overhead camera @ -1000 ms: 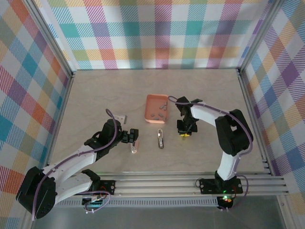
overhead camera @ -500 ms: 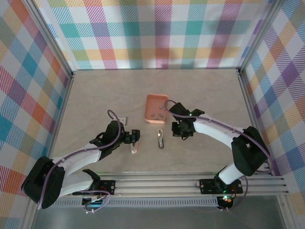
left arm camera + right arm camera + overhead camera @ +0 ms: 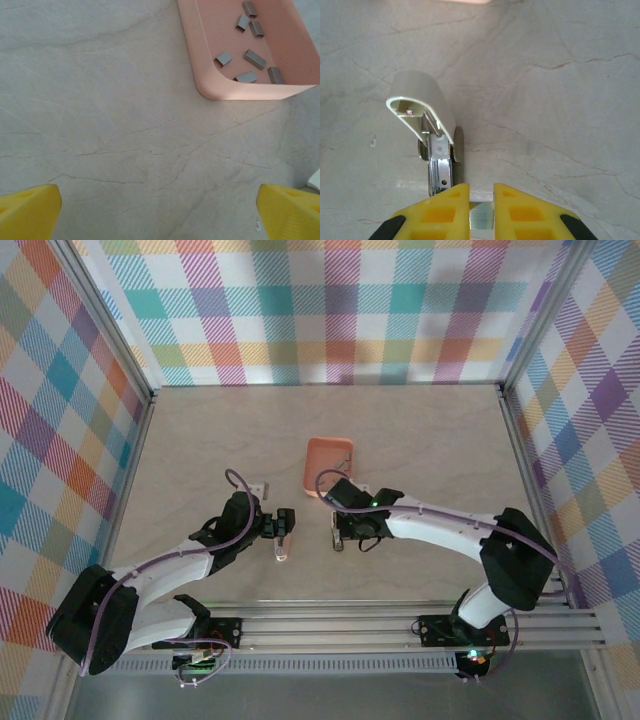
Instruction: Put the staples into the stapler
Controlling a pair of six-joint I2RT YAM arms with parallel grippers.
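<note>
The stapler (image 3: 432, 145) lies open on the table, its pale lid raised off a shiny metal channel; from above it is a small strip (image 3: 338, 538). My right gripper (image 3: 481, 192) sits just behind and right of it, shut on a grey strip of staples (image 3: 481, 220) between the yellow fingers. From above, that gripper (image 3: 358, 530) is right beside the stapler. More staples (image 3: 255, 59) lie loose in the salmon-orange tray (image 3: 210, 75). My left gripper (image 3: 160, 200) is open wide over bare table, its yellow fingertips (image 3: 30, 210) far apart, left of the stapler (image 3: 283, 528).
The tray (image 3: 325, 455) stands just beyond the stapler, partly covered by the right arm. A small pale pink-and-white piece (image 3: 281, 552) lies by the left gripper. A white object (image 3: 315, 181) shows at the left wrist view's right edge. Plaid walls ring the table.
The right arm has swung left and nearer, from beside the tray to right beside the open stapler, with the staple strip held. The left gripper has hardly moved.
</note>
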